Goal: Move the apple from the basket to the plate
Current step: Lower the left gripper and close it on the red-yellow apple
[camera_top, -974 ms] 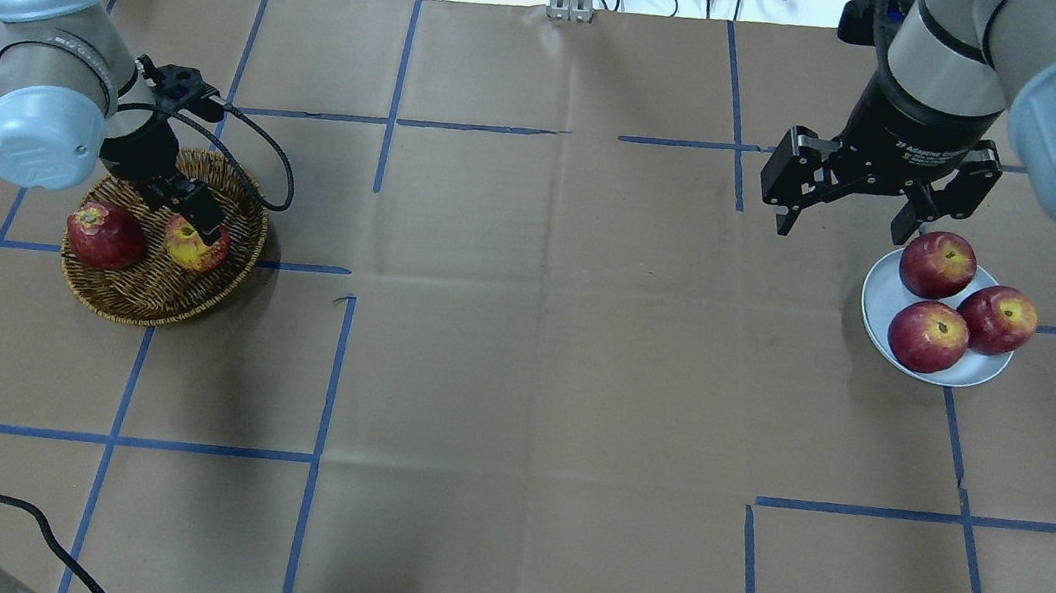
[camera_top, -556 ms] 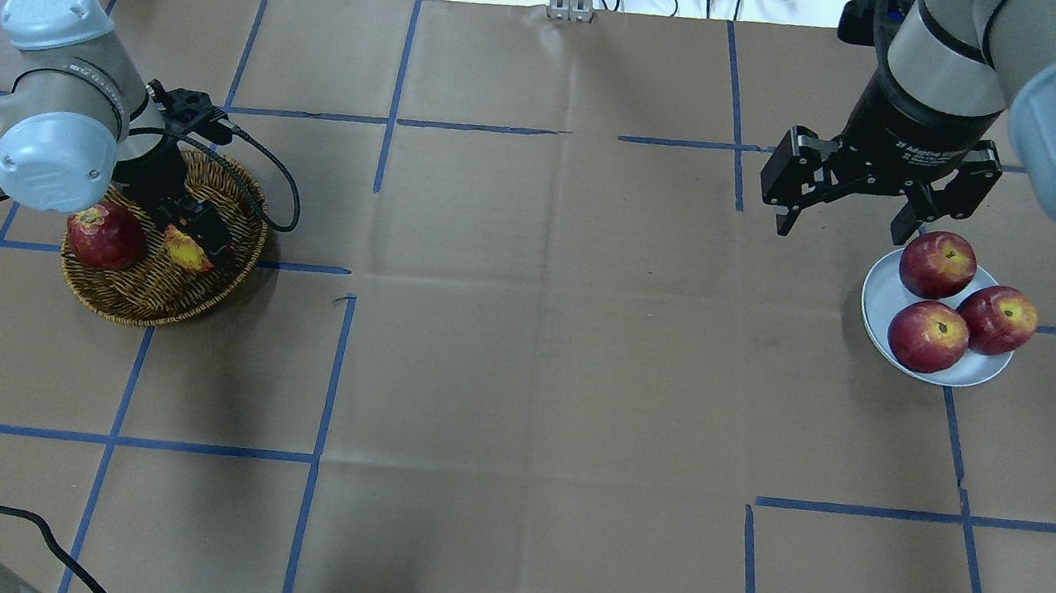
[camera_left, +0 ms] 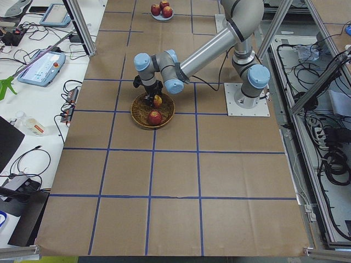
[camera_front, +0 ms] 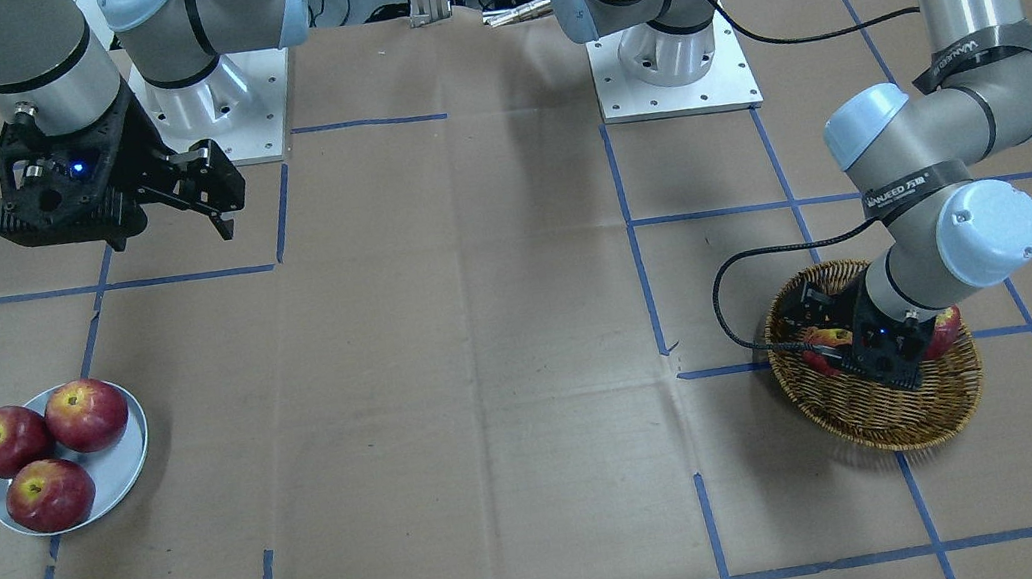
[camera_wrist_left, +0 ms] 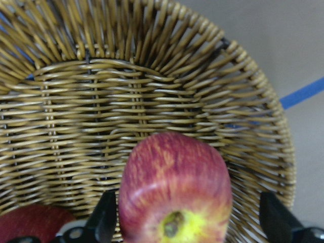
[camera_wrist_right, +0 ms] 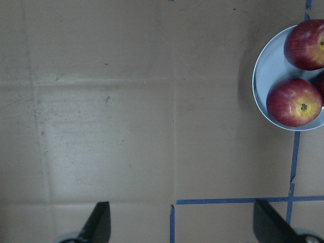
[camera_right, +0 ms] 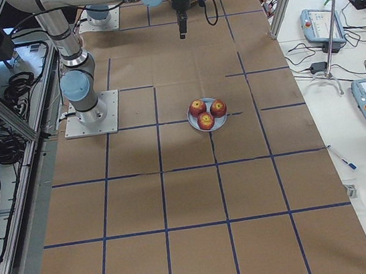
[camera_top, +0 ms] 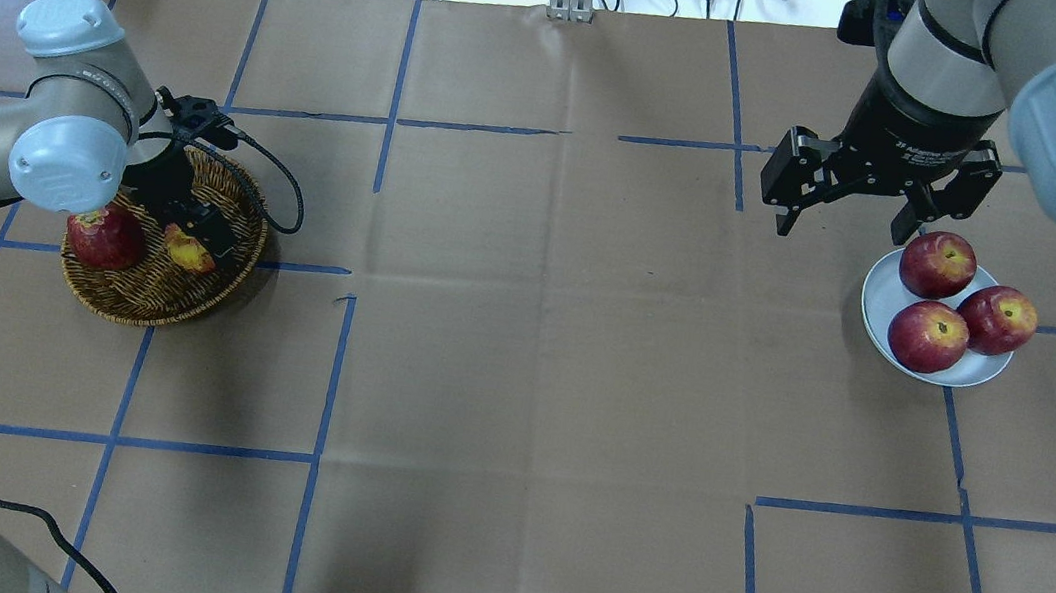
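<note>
The pinkish-red apple (camera_top: 181,248) with a yellow stem patch lies in the wicker basket (camera_top: 135,299) at the table's left. My left gripper (camera_top: 192,240) is down in the basket, open, with a finger on either side of the apple. In the left wrist view the apple (camera_wrist_left: 174,187) sits between the fingers (camera_wrist_left: 106,220), with a gap on its right side. The pale blue-grey plate (camera_top: 880,300) is at the right and holds three dark red apples. My right gripper (camera_top: 841,229) is open and empty, hovering just behind the plate's left edge.
A darker red apple (camera_top: 104,236) lies in the basket to the left of the gripper. The left arm's cable (camera_top: 284,191) loops over the basket's far right rim. Blue tape lines grid the brown paper table (camera_top: 543,339).
My left gripper has come down lower over the yellow-patched apple and now hides more of it; the left elbow has shifted right. The right arm has not moved.
</note>
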`<state>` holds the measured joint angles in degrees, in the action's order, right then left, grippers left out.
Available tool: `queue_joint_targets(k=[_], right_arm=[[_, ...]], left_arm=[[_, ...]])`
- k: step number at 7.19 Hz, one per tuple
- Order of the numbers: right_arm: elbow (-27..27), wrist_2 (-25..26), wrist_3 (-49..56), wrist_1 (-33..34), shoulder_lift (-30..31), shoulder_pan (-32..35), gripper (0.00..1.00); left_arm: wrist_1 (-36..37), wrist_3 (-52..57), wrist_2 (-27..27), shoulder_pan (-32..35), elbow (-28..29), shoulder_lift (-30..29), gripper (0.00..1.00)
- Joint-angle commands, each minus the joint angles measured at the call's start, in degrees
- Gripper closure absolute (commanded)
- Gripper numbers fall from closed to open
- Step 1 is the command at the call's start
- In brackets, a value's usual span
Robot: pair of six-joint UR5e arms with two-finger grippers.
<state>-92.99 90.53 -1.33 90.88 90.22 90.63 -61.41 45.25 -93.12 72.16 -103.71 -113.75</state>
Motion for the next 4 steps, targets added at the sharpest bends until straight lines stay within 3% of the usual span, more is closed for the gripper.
queue_joint_targets(k=[1, 2, 3, 4], right_arm=[[0.0, 0.0, 0.0, 0.0, 0.0, 0.0, 0.00], [0.0, 0.0, 0.0, 0.0, 0.0, 0.0, 0.00], [0.0, 0.0, 0.0, 0.0, 0.0, 0.0, 0.00], [0.0, 0.0, 0.0, 0.0, 0.0, 0.0, 0.00]], left_arm=[[0.2, 0.3, -1.0, 0.0, 0.5, -0.6, 0.32], [0.7, -0.2, -2.8, 0.0, 1.0, -1.0, 0.58], [0.8, -0.2, -2.9, 0.0, 1.1, -0.9, 0.58], [0.5, -0.6, -2.9, 0.6, 2.2, -0.3, 0.65]])
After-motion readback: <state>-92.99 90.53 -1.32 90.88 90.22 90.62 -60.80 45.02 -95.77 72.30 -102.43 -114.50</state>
